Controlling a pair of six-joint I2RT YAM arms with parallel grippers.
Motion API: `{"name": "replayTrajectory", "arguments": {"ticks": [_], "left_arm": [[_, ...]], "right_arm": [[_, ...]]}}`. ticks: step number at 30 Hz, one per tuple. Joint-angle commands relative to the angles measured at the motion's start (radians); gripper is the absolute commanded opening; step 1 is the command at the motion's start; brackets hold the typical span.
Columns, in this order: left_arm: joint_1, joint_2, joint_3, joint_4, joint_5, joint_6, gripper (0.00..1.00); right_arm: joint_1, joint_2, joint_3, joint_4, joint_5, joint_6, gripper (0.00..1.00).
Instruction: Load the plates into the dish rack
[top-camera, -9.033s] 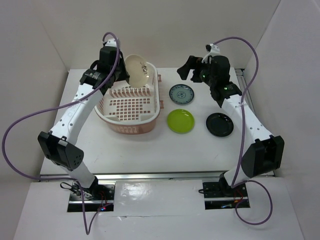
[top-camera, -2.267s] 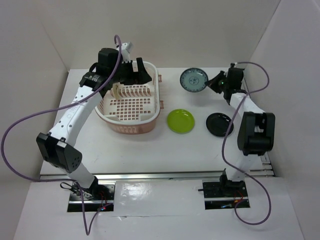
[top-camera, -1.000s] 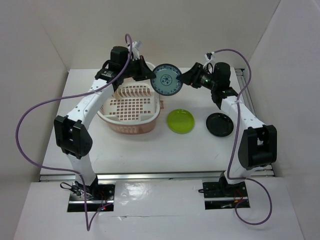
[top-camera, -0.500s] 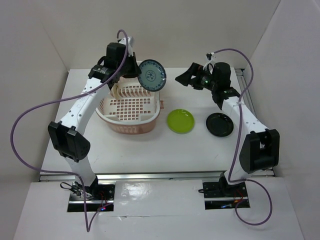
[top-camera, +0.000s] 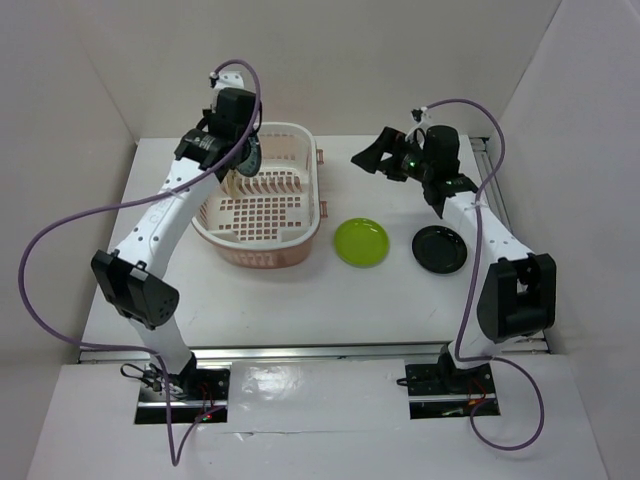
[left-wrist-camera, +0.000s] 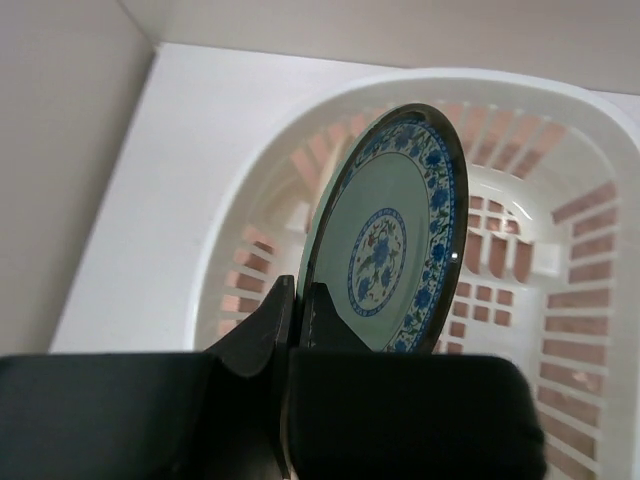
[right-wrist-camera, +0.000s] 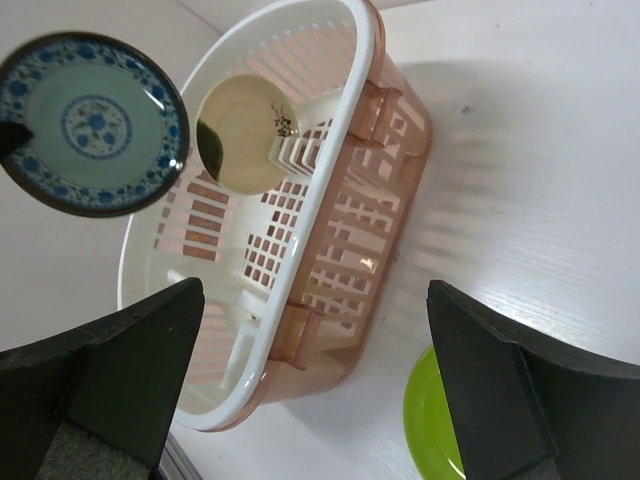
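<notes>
Top view: the left gripper hangs over the far left end of the pink dish rack, with the blue-patterned plate held edge-on to the camera. The right gripper hovers to the right of the rack and carries nothing. The lime green plate and the black plate lie flat on the table, apart from each other and outside the rack.

Left wrist view: the jaws pinch the lower rim of the blue-patterned plate, which stands nearly upright, a little tilted, above the rack's far wall. It looks clear of the rack, not touching it.

Right wrist view: the right fingers are spread wide with nothing between them. The cream plate stands on edge among the divider ribs at the rack's far end, and the blue-patterned plate is held higher and to the left of it. An edge of the lime green plate shows below.

Judgement: the second plate is being slotted. The next move calls for lowering it upright into a free gap beside the cream plate without knocking that one, then parting the jaws; two plates remain
</notes>
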Motion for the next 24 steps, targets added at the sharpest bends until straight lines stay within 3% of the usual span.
{"name": "replayTrajectory", "arguments": {"ticks": [1,5,11,18,24], "left_arm": [[-0.054,0.037,0.055,0.051,-0.240,0.080,0.00],[-0.109,0.089,0.079,0.096,-0.374,0.145,0.00],[-0.172,0.157,0.036,0.307,-0.557,0.347,0.00],[-0.172,0.206,0.059,0.307,-0.537,0.357,0.00],[-0.087,0.206,0.078,0.186,-0.416,0.204,0.00]], "right_arm": [[0.015,0.027,0.049,0.006,-0.009,-0.005,1.00],[0.024,0.056,0.060,-0.006,-0.009,-0.005,1.00],[0.033,0.087,0.079,-0.006,-0.018,-0.005,1.00],[0.033,0.087,0.079,-0.015,-0.018,-0.005,1.00],[0.033,0.087,0.079,-0.015,-0.027,-0.005,1.00]]}}
